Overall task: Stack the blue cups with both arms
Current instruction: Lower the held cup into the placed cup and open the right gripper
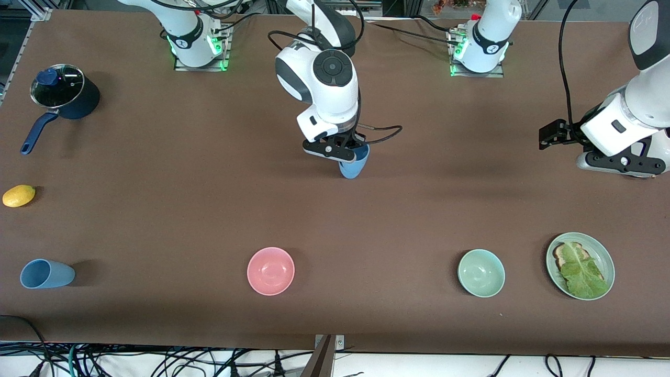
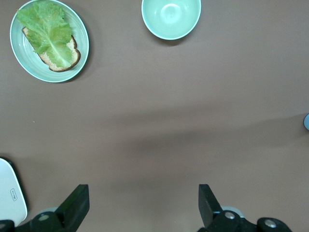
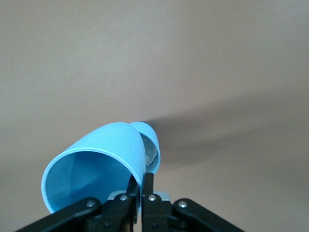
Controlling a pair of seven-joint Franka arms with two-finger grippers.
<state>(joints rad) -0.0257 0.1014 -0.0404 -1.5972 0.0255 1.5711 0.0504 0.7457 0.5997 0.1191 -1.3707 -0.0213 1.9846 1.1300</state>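
Note:
My right gripper [image 1: 347, 152] is shut on the rim of a light-blue cup [image 1: 352, 164] and holds it tilted over the middle of the table. In the right wrist view one finger is inside the cup [image 3: 96, 162] and one outside, the gripper [image 3: 143, 182] pinching its wall. A second blue cup [image 1: 46, 274] lies on its side near the front camera at the right arm's end. My left gripper [image 1: 621, 165] hovers over the left arm's end of the table, open and empty [image 2: 143, 205].
A pink bowl [image 1: 270, 270], a pale green bowl [image 1: 481, 273] and a green plate [image 1: 605, 256] with bread and lettuce lie nearer to the front camera. A lidded blue pot [image 1: 64, 95] and a lemon [image 1: 19, 196] lie at the right arm's end.

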